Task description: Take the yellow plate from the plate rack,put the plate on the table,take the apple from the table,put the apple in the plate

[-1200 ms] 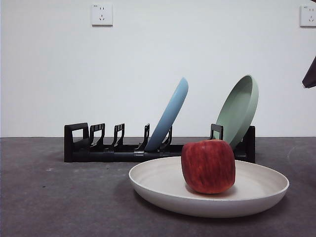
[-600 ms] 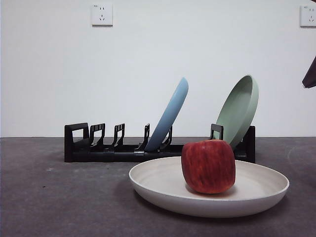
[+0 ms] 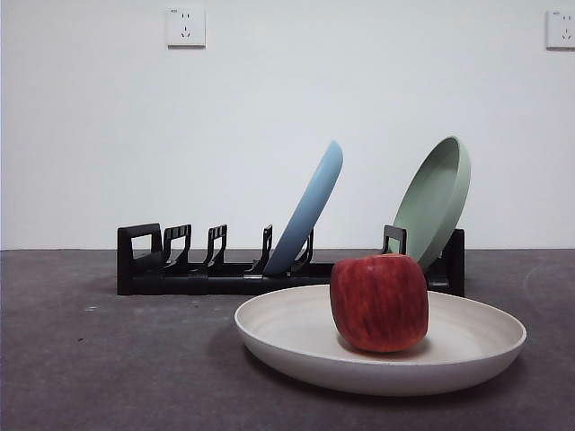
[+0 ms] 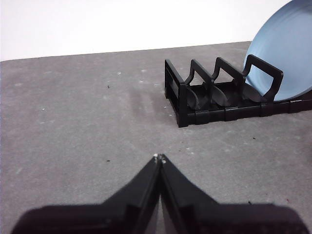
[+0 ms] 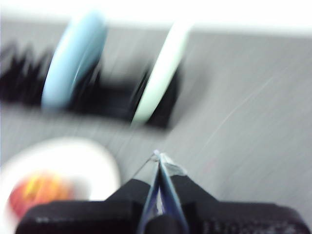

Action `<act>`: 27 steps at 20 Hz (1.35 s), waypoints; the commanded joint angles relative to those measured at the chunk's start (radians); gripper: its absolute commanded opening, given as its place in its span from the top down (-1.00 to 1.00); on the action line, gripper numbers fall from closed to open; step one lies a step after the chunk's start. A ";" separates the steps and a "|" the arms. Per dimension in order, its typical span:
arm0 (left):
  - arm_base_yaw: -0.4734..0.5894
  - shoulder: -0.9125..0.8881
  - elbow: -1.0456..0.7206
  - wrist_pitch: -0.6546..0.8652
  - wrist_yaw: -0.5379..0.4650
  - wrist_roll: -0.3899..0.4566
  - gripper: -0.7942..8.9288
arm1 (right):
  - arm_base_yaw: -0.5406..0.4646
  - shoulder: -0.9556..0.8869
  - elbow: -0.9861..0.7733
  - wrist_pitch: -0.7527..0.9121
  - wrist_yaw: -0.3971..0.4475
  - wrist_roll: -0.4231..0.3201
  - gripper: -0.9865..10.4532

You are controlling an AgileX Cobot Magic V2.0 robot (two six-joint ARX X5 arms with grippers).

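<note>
The cream yellow plate [image 3: 467, 346] lies flat on the dark grey table [image 3: 108, 368] in front of the black plate rack [image 3: 189, 269]. The red apple [image 3: 378, 303] stands inside the plate, at about its middle. In the blurred right wrist view, the plate [image 5: 92, 161] and apple [image 5: 39, 192] show off to one side of my right gripper [image 5: 158, 156], which is shut and empty above bare table. My left gripper [image 4: 159, 158] is shut and empty over the table, short of the rack's handle end [image 4: 178, 97]. Neither gripper shows in the front view.
A light blue plate [image 3: 310, 211] and a pale green plate [image 3: 437, 199] lean in the rack's slots. The blue plate [image 4: 282, 58] also shows in the left wrist view. A white wall with two sockets [image 3: 185, 27] stands behind.
The dark arm tip at the front view's right edge has moved out of view. The right wrist view is motion-blurred. Plate and apple have not moved.
</note>
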 commanded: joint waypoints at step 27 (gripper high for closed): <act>0.003 -0.003 -0.013 0.000 -0.005 -0.007 0.84 | -0.254 -0.346 -0.534 0.296 -0.182 0.077 0.83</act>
